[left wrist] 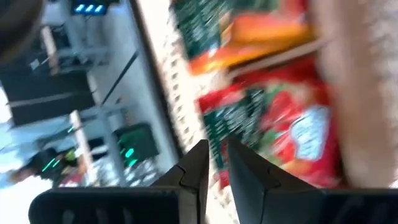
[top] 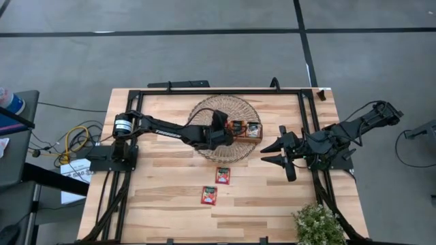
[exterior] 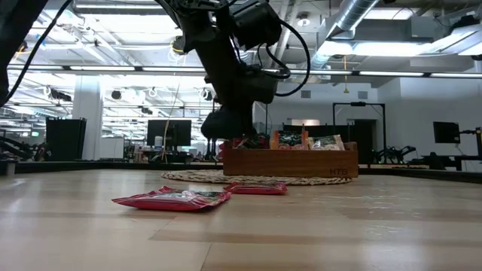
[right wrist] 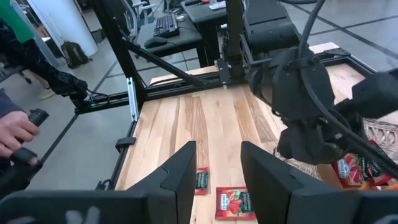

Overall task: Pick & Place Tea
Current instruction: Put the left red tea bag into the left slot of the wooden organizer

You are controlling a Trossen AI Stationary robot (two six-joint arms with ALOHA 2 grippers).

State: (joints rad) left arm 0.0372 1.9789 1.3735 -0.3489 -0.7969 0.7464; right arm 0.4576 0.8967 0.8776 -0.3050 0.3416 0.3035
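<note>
A brown wooden tray (top: 253, 138) stands on a round woven mat (top: 204, 109) at mid-table, with tea sachets (exterior: 288, 139) upright in it. My left gripper (left wrist: 217, 155) is over the tray's left end, shut on a red tea sachet (left wrist: 280, 130) with a dark green label. Two more red sachets (top: 223, 175) (top: 208, 195) lie flat on the table nearer the front edge. My right gripper (top: 279, 153) waits open to the right of the tray, above the table, holding nothing. My left gripper pinches the red sachet by one edge (left wrist: 219, 134) between its two fingertips. The fingers slant downward from the table's left side. The sachet reaches out beyond the fingertips over the tray's left compartment; whether it touches the tray I cannot tell.
A small green plant (top: 317, 224) stands at the near right corner. A black frame (top: 310, 116) runs along the table's edges. Bare wood lies around the two loose sachets. A person's hands (right wrist: 18, 134) hold a controller beyond the table's front edge.
</note>
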